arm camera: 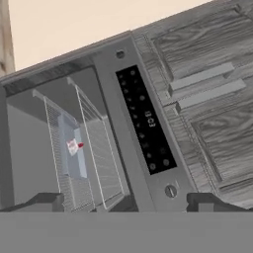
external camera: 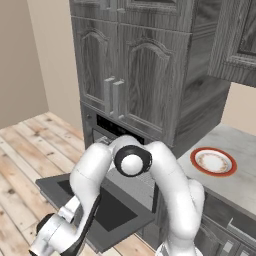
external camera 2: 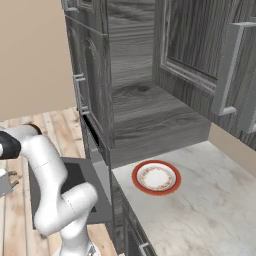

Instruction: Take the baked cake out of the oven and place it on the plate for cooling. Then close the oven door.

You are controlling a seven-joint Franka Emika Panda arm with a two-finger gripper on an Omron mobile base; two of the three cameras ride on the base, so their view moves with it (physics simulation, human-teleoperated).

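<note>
The baked cake (arm camera: 74, 146) is sitting on the wire rack (arm camera: 86, 153) inside the oven (arm camera: 94, 138), ahead of the gripper (arm camera: 126, 201); its cherry is pointing sideways in the rolled hand view. The arm is reaching low before the oven door (external camera: 107, 210), fingertips (arm camera: 47, 201) standing wide apart, holding nothing.

Oven (external camera: 107, 131) interior masked by arm. Oven door (external camera: 117, 212) partly behind arm. Baked cake (arm camera: 73, 146) tiny; shape unclear. Gripper (arm camera: 126, 201) tips mostly cut off.

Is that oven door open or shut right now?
Open. The oven door lies folded down flat, and the cake shows on the rack inside.
</note>
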